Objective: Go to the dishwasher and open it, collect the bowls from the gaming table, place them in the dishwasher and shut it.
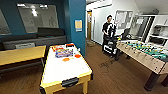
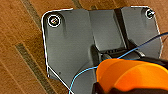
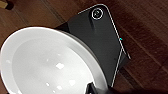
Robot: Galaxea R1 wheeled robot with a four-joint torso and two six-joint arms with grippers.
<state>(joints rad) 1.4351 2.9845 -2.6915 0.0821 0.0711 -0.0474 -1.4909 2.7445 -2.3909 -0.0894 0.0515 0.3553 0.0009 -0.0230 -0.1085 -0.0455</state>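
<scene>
Jaws of the left gripper [image 2: 110,88] were closed on the rim of an orange bowl [image 2: 130,73]. A dark finger lay against the bowl's edge, and the bowl hung clear above the wooden floor [image 2: 20,30]. How wide the jaws stood could not be read. A thin blue cable [image 2: 82,73] ran across the view, over the robot's grey base, beside the bowl.

Jaws of the right gripper [image 3: 96,88] held a white bowl [image 3: 50,62] in the same way, with a dark finger over its rim. That bowl was tilted with its glossy inside toward the wrist camera, dark floor planks beneath it.

From the head view, the gaming table [image 1: 67,70] stood ahead and to the left, white worktop, yellow-wood sides, dark slot [image 1: 70,82] in the near end. Two small orange rounds, game pucks or paddles by the look, sat on the worktop past its middle: the nearer one [image 1: 66,59] and the farther one [image 1: 77,56], close but apart. Just behind them lay a colourful box [image 1: 64,52], and behind that a red-and-white item [image 1: 69,45] at the far end.

Left of the gaming table was a yellow-topped table [image 1: 20,55], with a dark sofa [image 1: 37,37] against the blue wall. On the right stood a football table [image 1: 145,53] with a green field and rods. A person in dark clothes [image 1: 108,27] stood beyond it with a control rig.
</scene>
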